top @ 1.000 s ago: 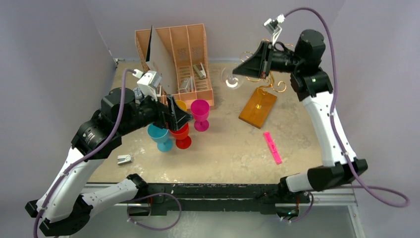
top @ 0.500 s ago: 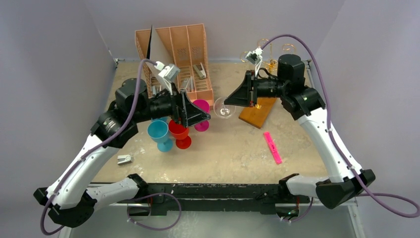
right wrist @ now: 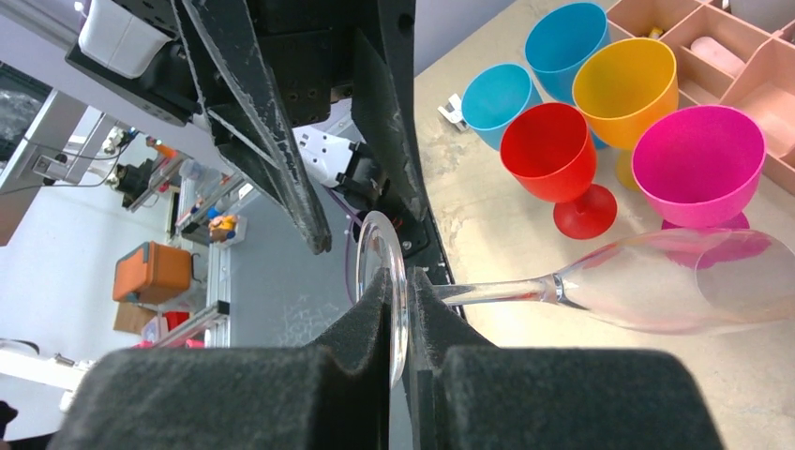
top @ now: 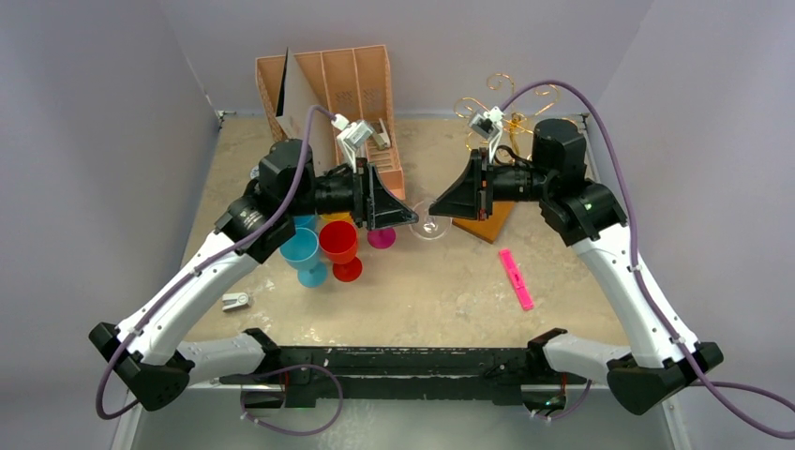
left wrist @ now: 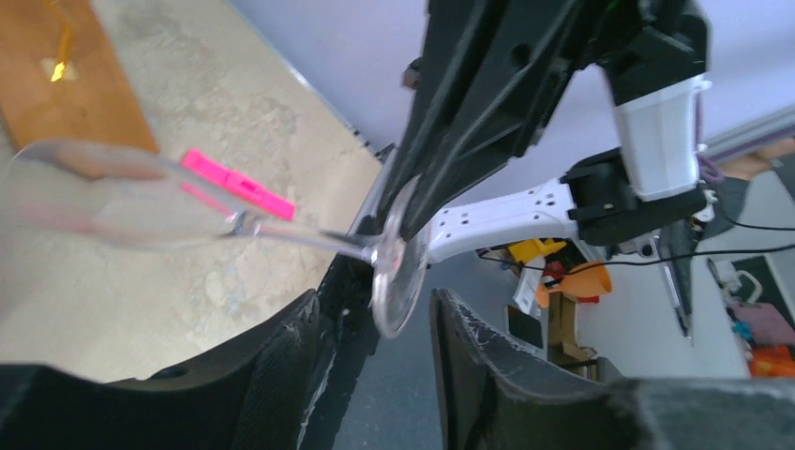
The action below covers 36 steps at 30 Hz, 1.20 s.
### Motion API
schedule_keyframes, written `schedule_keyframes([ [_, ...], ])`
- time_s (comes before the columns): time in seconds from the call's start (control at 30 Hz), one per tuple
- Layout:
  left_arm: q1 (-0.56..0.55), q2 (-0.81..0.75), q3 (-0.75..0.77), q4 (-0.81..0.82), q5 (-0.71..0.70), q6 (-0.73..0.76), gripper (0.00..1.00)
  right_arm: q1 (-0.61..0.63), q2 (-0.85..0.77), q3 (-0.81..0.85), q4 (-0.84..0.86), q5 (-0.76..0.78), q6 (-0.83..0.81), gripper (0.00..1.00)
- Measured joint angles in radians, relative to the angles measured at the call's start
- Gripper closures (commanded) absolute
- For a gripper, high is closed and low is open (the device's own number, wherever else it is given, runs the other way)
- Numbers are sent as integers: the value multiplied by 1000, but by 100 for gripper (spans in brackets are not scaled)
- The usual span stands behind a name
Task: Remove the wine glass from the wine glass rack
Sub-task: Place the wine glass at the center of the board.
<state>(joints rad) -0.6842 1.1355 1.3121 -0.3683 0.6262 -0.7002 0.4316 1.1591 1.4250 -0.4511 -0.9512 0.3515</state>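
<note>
left gripper [top: 406, 217] and right gripper [top: 451, 208] face tip to tip at mid-frame, a clear wine glass [top: 430, 227] between them; wine glass rack [top: 489, 223] just right, coloured goblets [top: 339, 240] left of centre.

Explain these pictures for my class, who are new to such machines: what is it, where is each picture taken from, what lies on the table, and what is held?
This is a robot with two jointed arms bolted at the near edge of a table. One picture looks down from above. The other two come from a camera on each wrist. On the table are a gold-wire wine glass rack, coloured goblets, a slotted organiser and a pink pen-like object. The right hand pinches the foot of a clear wine glass, held sideways, off the rack. The left hand is open around that foot, not yet gripping it.
</note>
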Motion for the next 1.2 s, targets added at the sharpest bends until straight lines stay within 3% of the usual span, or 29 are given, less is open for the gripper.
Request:
schedule_keyframes([
  [0.17,-17,55,0,119,80,-40,67,0,1,-6,-7,2,1,100],
  [0.5,-27,76,0,79,107,-12,70,0,7,-6,1,19,11,100],
  [0.7,-33,76,2,28,108,24,99,0,6,-8,29,18,35,100],
  [0.87,-30,75,11,29,106,23,98,0,-12,-24,76,14,48,100],
  [1.2,-38,76,17,90,126,8,77,0,-55,-57,91,19,71,100],
])
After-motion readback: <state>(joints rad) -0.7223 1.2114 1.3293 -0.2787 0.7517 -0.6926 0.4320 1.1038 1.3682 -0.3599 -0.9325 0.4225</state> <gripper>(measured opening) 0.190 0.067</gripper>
